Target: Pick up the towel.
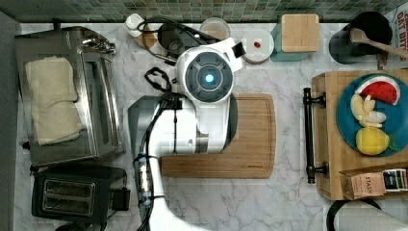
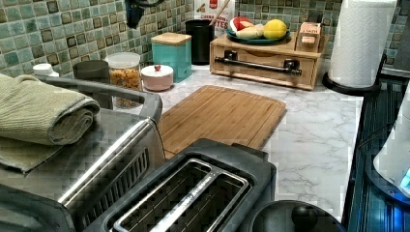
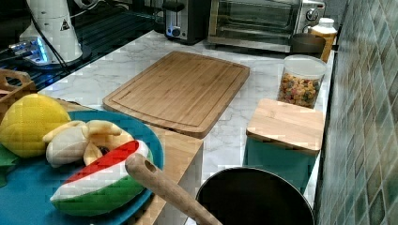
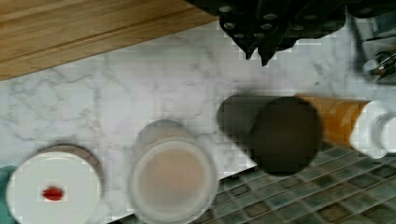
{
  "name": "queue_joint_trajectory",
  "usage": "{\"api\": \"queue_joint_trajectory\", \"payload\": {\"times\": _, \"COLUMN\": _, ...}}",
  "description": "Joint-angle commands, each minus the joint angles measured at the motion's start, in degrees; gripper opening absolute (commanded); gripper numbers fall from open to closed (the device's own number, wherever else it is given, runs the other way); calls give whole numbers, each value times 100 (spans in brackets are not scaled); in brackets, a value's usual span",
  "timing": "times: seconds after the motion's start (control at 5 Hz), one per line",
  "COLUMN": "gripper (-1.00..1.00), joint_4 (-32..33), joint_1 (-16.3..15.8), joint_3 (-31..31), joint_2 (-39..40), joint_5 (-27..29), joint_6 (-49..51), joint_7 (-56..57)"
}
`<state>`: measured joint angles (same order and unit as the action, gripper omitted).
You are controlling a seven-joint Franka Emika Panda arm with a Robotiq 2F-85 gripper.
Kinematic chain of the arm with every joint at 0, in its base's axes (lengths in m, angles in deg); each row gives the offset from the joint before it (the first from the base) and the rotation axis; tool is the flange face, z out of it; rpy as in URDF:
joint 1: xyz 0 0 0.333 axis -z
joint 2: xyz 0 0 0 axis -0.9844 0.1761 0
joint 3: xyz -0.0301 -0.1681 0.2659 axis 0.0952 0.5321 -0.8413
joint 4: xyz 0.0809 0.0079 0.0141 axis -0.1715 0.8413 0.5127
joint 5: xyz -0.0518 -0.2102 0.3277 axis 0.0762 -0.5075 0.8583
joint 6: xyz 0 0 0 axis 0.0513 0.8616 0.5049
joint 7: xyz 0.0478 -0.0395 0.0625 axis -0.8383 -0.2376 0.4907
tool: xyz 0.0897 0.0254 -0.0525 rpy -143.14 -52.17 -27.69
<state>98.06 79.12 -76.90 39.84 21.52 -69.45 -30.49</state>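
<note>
In the top view, the towel (image 1: 52, 100) lies folded on the toaster oven (image 1: 91, 108) at the top view's left, well apart from the white arm (image 1: 204, 96) over the cutting board (image 1: 250, 139). In the left view, the towel (image 2: 38, 113) rests on the oven's roof. In the wrist view, the claw (image 4: 261, 49) hangs above the marble counter (image 4: 140, 98); I cannot tell its opening.

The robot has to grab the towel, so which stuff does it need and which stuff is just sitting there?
Needed for the job:
towel, folded on top of the toaster oven
hand, above the marble counter

Just sitting there:
cutting board
toaster
paper roll
fruit plate
jars by the wall
</note>
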Motion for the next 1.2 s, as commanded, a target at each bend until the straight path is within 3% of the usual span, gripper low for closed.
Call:
{"api": "queue_joint_trajectory", "payload": {"times": 0.2, "gripper": 100, "joint_4": -797, "joint_1": -298, "joint_3": -564, "joint_2": -172, "joint_5": 1326, "joint_6": 177, "joint_7": 1734}}
{"api": "queue_joint_trajectory", "payload": {"times": 0.4, "gripper": 100, "joint_4": -891, "joint_1": -246, "joint_3": -737, "joint_2": -44, "joint_5": 1999, "joint_6": 277, "joint_7": 2524}}
{"api": "queue_joint_trajectory", "payload": {"times": 0.6, "gripper": 100, "joint_4": -1055, "joint_1": -196, "joint_3": -956, "joint_2": 172, "joint_5": 2248, "joint_6": 356, "joint_7": 2869}}
{"api": "queue_joint_trajectory", "payload": {"times": 1.0, "gripper": 100, "joint_4": -1569, "joint_1": -314, "joint_3": -1104, "joint_2": 749, "joint_5": 3296, "joint_6": 877, "joint_7": 3655}}
{"api": "queue_joint_trajectory", "payload": {"times": 1.2, "gripper": 100, "joint_4": -1791, "joint_1": -409, "joint_3": -1193, "joint_2": 938, "joint_5": 3323, "joint_6": 1054, "joint_7": 3700}}
